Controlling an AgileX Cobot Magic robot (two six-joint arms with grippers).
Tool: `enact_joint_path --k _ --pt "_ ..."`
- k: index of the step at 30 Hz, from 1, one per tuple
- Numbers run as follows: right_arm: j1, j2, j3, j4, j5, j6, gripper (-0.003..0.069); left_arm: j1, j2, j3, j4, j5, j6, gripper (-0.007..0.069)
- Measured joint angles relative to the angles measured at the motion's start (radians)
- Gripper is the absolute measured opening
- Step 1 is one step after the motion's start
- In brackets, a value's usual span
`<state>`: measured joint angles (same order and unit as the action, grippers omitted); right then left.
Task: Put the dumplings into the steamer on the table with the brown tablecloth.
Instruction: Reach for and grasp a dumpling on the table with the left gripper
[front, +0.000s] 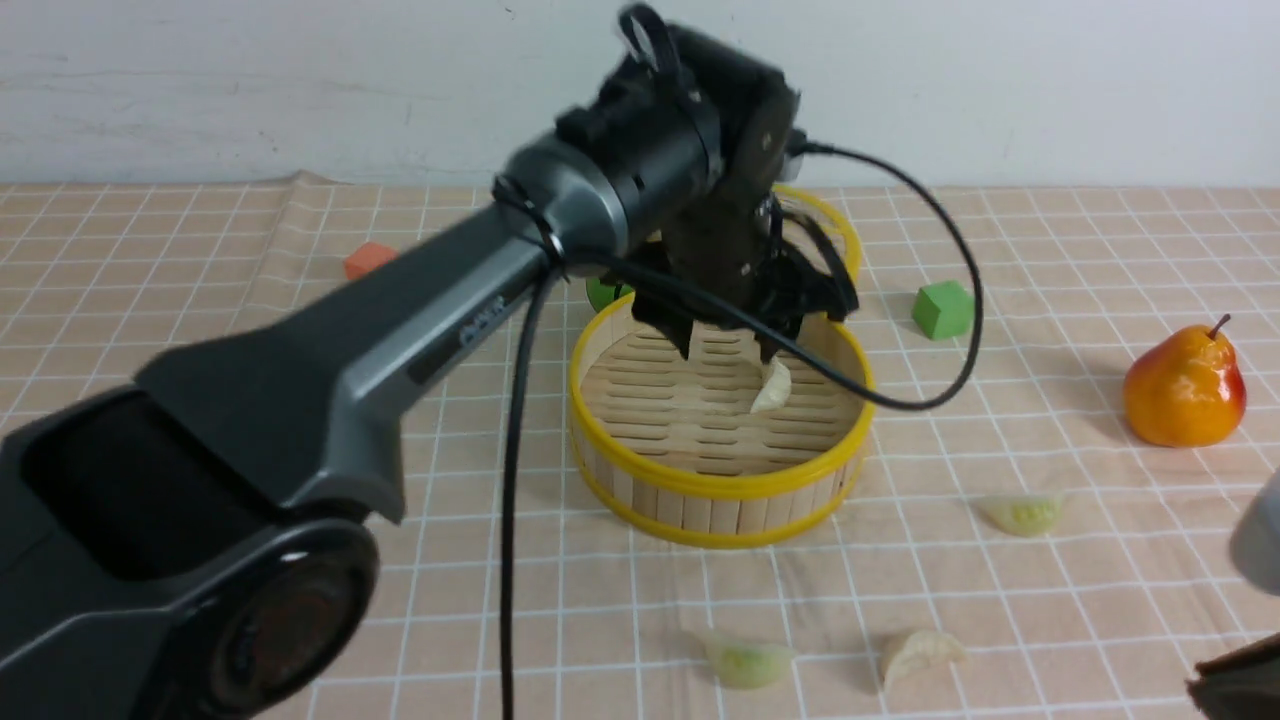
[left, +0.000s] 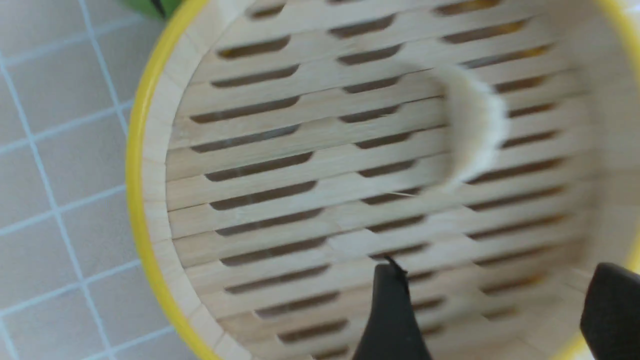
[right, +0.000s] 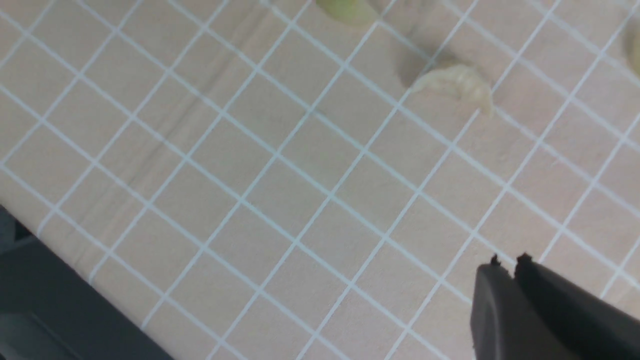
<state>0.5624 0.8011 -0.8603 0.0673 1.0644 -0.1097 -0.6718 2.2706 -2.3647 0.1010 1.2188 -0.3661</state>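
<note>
The bamboo steamer (front: 716, 500) stands mid-table on the brown tablecloth (front: 1050, 290). My left gripper (front: 728, 352) is open just above its far side; one cream dumpling (front: 772, 386) is inside, blurred, below the fingers, and shows in the left wrist view (left: 475, 127) apart from the open gripper (left: 492, 280). Three dumplings lie on the cloth: one (front: 1022, 513) right of the steamer, two (front: 748, 661) (front: 920, 652) in front. My right gripper (right: 507, 262) is shut and empty over cloth, a dumpling (right: 457, 84) beyond it.
A flat yellow-rimmed woven disc (front: 835, 225) lies behind the steamer. A green cube (front: 942, 309), an orange block (front: 369, 259), a green object (front: 603, 293) and an orange pear (front: 1185, 386) sit around. The table's edge (right: 75, 280) shows in the right wrist view.
</note>
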Motion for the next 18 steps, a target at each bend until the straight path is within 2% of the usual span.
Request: enact_joint_path --k 2,7,8,9,10,14,18 --pt "0.0 -0.031 -0.008 -0.01 0.0 0.011 0.0056 0.0 -0.046 0.0 -0.035 0.012 0.044 0.0477" --pt "0.0 -0.142 -0.018 -0.051 -0.005 0.079 0.0062 0.0 -0.222 0.12 -0.252 0.025 0.332 0.0477" --pt "0.0 -0.145 -0.018 -0.051 -0.005 0.081 0.0062 0.0 -0.222 0.129 -0.26 0.025 0.343 0.0477" --pt "0.0 -0.161 -0.018 -0.052 -0.004 0.097 0.0064 0.0 -0.275 0.211 -0.323 0.026 0.438 0.0477" --pt "0.0 -0.165 -0.018 -0.052 -0.004 0.102 0.0063 -0.001 -0.303 0.269 -0.348 0.026 0.482 0.0477" --pt "0.0 -0.17 -0.018 -0.051 -0.004 0.11 0.0063 -0.013 -0.378 0.492 -0.383 0.025 0.615 0.0459" --pt "0.0 -0.17 -0.018 -0.051 -0.004 0.11 0.0066 -0.064 -0.401 0.689 -0.38 0.022 0.799 0.0428"
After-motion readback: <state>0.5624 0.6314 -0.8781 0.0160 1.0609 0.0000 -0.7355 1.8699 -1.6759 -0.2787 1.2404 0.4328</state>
